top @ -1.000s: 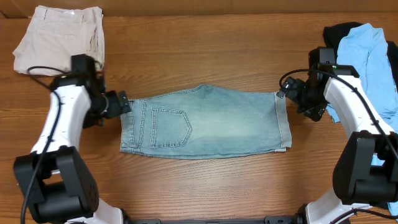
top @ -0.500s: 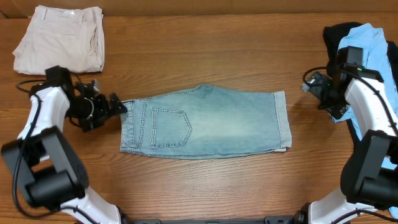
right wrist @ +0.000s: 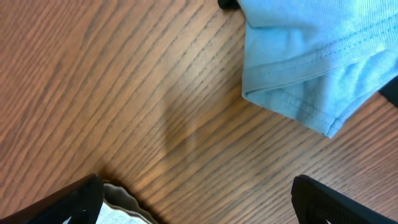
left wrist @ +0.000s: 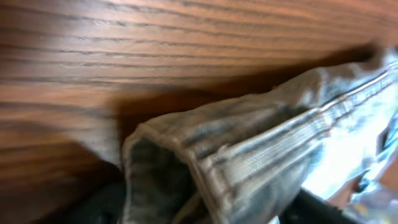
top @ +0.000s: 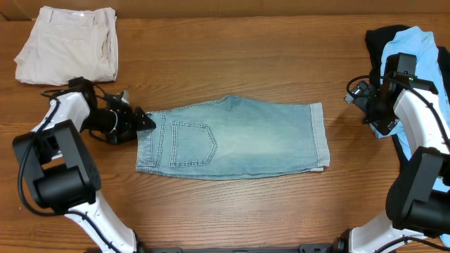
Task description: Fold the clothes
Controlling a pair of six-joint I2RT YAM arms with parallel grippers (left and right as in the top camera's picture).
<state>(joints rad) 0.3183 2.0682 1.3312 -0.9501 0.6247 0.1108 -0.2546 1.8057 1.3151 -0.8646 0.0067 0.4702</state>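
The faded light-blue denim shorts [top: 239, 140] lie flat mid-table, back pocket up, waistband to the left and cuffed hem to the right. My left gripper [top: 143, 120] is at the waistband's left edge. In the left wrist view the folded waistband [left wrist: 249, 155] is between the jaws, and the gripper is still open but closing on it. My right gripper [top: 354, 98] is open and empty over bare wood [right wrist: 196, 193], right of the hem and next to the sky-blue shirt [right wrist: 298, 56]. A pale wavy cloth edge [right wrist: 121, 202] shows by its left finger.
Folded beige shorts [top: 67, 42] lie at the far left corner. The sky-blue shirt [top: 422, 63] lies on a black garment [top: 380, 39] at the far right edge. The table [top: 232, 63] is brown wood.
My left gripper swung out to the left, then came back onto the waistband edge. My right gripper moved right, away from the hem toward the blue shirt. The shorts have not moved.
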